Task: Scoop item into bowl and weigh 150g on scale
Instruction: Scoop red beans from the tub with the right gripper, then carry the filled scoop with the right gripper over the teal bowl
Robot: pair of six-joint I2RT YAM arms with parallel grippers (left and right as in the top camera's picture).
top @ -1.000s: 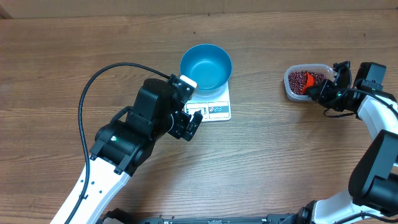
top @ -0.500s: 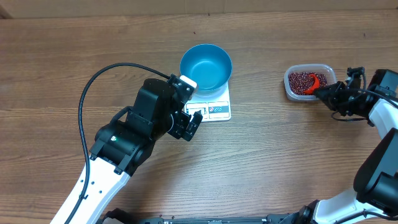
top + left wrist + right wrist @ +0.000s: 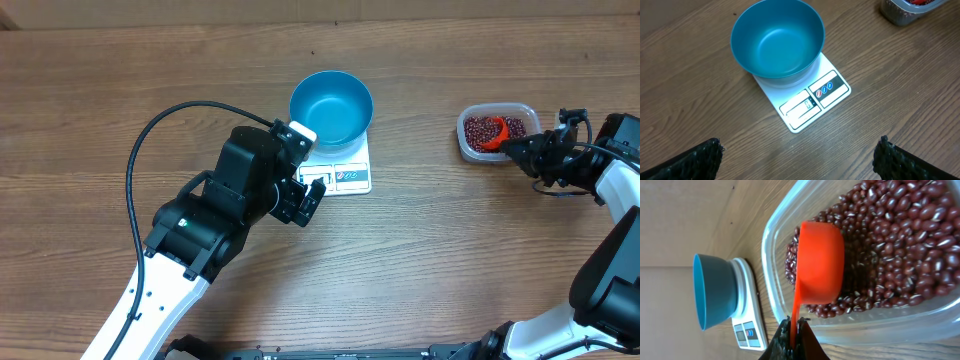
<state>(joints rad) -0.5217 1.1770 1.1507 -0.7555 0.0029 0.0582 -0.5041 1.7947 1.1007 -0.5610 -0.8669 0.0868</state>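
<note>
The scooping step is in hand. The right hand (image 3: 792, 339) is clamped on the handle of an orange scoop (image 3: 820, 262), whose cup sits among the red-brown beans (image 3: 900, 235) in the clear tub (image 3: 880, 332). The blue bowl (image 3: 777, 42) stands empty on the white scale (image 3: 812, 97), well apart from the tub. The left hand (image 3: 800, 157) hovers near the scale, fingers wide apart and empty. The next move likely calls for digging in, levelling the cup and carrying it to the bowl.

A clear plastic tub (image 3: 463, 143) rests on the wooden table (image 3: 450, 250), orange scoop (image 3: 820, 262) inside.
</note>
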